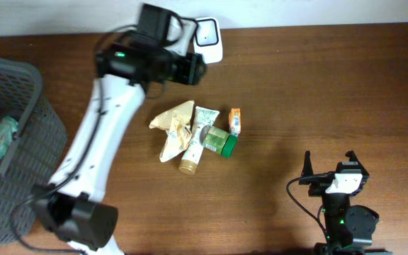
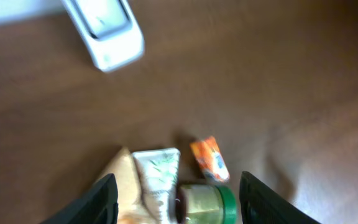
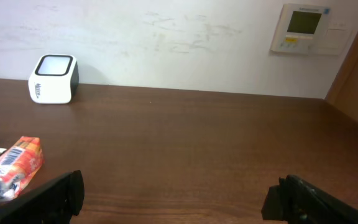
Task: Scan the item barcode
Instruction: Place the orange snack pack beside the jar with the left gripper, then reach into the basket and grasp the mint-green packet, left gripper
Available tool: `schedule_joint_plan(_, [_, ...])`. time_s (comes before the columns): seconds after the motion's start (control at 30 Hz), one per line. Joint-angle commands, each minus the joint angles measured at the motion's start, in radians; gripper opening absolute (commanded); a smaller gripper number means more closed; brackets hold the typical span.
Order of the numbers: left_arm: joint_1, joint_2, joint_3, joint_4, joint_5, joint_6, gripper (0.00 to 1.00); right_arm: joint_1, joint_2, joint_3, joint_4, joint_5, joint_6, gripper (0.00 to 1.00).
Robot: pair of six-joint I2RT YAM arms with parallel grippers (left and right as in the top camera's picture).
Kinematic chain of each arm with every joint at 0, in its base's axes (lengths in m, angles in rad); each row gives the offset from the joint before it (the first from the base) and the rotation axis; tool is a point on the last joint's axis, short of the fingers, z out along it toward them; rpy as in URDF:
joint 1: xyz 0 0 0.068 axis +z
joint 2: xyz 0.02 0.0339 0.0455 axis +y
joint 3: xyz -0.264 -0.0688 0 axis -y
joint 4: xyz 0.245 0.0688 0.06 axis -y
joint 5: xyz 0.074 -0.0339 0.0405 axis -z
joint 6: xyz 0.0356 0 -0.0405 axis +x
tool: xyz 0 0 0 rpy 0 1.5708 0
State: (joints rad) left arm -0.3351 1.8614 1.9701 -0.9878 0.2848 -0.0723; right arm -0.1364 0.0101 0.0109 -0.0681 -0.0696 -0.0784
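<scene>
I read the left gripper as released and empty, positioned between the scanner and the item pile (orange packet, tube, green jar) at mid-table. The right gripper is spread wide and empty.

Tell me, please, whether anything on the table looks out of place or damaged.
Nothing looks spilled or broken. The items just lie heaped mid-table: the tube lies between a crumpled pouch and a green jar, an orange packet beside them.
</scene>
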Motion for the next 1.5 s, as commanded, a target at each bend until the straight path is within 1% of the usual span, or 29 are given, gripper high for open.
schedule_joint_plan(0.0, [0.114,-0.066,0.066,-0.027,0.008,0.04,0.59,0.005,-0.007,-0.005,-0.004,0.001,0.009,0.98])
schedule_joint_plan(0.2, [0.317,-0.13,0.071,-0.05,0.008,0.059,0.59,0.005,-0.007,-0.005,-0.004,0.001,0.008,0.98])
schedule_joint_plan(0.43, [0.504,-0.154,0.077,-0.046,0.007,0.062,0.58,0.005,-0.007,-0.005,-0.004,0.001,0.009,0.98])
schedule_joint_plan(0.57, [0.567,-0.154,0.077,-0.048,0.007,0.062,0.59,0.005,-0.007,-0.005,-0.004,0.001,0.009,0.98])
schedule_joint_plan(0.63, [0.578,-0.154,0.077,-0.048,0.003,0.062,0.59,0.005,-0.007,-0.005,-0.004,0.001,0.009,0.98])
schedule_joint_plan(0.7, [0.581,-0.155,0.077,-0.055,-0.032,0.062,0.58,0.005,-0.007,-0.005,-0.004,0.001,0.009,0.98])
schedule_joint_plan(0.77, [0.581,-0.154,0.077,-0.07,-0.1,0.062,0.58,0.005,-0.007,-0.005,-0.004,0.001,0.009,0.98])
schedule_joint_plan(0.9, [0.602,-0.154,0.077,-0.085,-0.116,0.057,0.58,0.005,-0.007,-0.005,-0.004,0.001,0.008,0.98])
schedule_joint_plan(0.97, [0.653,-0.154,0.077,-0.126,-0.203,0.005,0.59,0.005,-0.007,-0.005,-0.004,0.001,0.009,0.98])
schedule_joint_plan(1.1, [0.791,-0.125,0.071,-0.176,-0.204,0.004,0.54,0.005,-0.007,-0.005,-0.004,0.001,0.009,0.98])
schedule_joint_plan(1.2, [0.886,-0.068,0.029,-0.17,-0.207,-0.04,0.55,0.005,-0.007,-0.005,-0.004,0.001,0.008,0.98])
schedule_joint_plan(1.27, [0.941,-0.033,0.026,-0.165,-0.211,-0.018,0.56,0.005,-0.007,-0.005,-0.004,0.001,0.009,0.98])
schedule_joint_plan(1.3, [0.958,-0.02,0.026,-0.164,-0.215,0.014,0.55,0.005,-0.007,-0.005,-0.004,0.001,0.009,0.98])
schedule_joint_plan(1.4, [0.995,0.022,0.014,-0.145,-0.241,0.032,0.55,0.005,-0.007,-0.005,-0.004,0.001,0.008,0.98])
schedule_joint_plan(1.43, [1.004,0.035,-0.015,-0.122,-0.242,0.088,0.56,0.005,-0.007,-0.005,-0.004,0.001,0.009,0.99])
schedule_joint_plan(1.47, [1.006,0.038,-0.044,-0.101,-0.246,0.115,0.56,0.005,-0.007,-0.005,-0.004,0.001,0.009,0.98])
